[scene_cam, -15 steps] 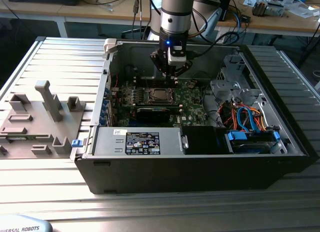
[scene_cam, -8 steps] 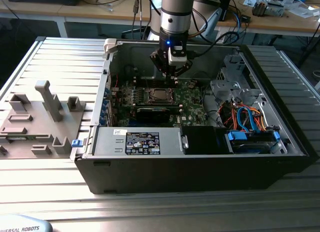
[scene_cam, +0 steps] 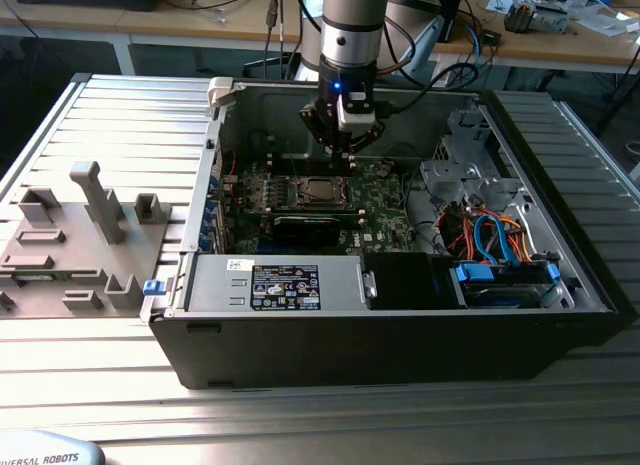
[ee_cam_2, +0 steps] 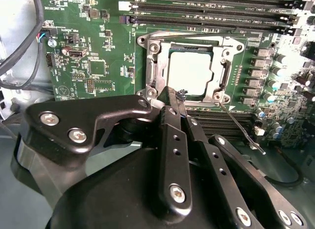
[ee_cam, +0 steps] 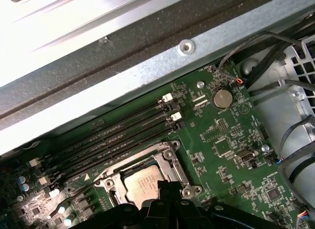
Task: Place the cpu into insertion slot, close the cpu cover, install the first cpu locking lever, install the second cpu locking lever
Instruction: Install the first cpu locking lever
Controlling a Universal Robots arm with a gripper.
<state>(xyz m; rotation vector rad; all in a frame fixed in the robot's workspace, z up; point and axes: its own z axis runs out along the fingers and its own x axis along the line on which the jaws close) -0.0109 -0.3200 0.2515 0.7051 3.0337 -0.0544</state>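
The cpu (ee_cam_2: 189, 71) lies flat in the insertion slot (ee_cam_2: 193, 38) on the green motherboard (ee_cam_2: 98, 51). The silver cpu cover (ee_cam_2: 222, 76) lies down over it, its window showing the chip's top. One thin wire locking lever (ee_cam_2: 241, 126) sticks out free from a socket corner. My gripper (ee_cam_2: 176, 97) is shut, its tips at the socket's edge, where a small wire hook (ee_cam_2: 182, 93) shows. In the exterior view the gripper (scene_cam: 348, 157) hangs just behind the cpu (scene_cam: 320, 192). The first wrist view shows the cpu (ee_cam: 142, 184) beside my fingertips (ee_cam: 165, 187).
The open black computer case (scene_cam: 400, 335) lies on a ribbed metal table. Long memory slots (ee_cam_2: 211, 12) flank the socket. A power supply (scene_cam: 280, 285) and bundled cables (scene_cam: 490, 235) fill the near side. A grey fixture (scene_cam: 95, 200) stands at the exterior view's left.
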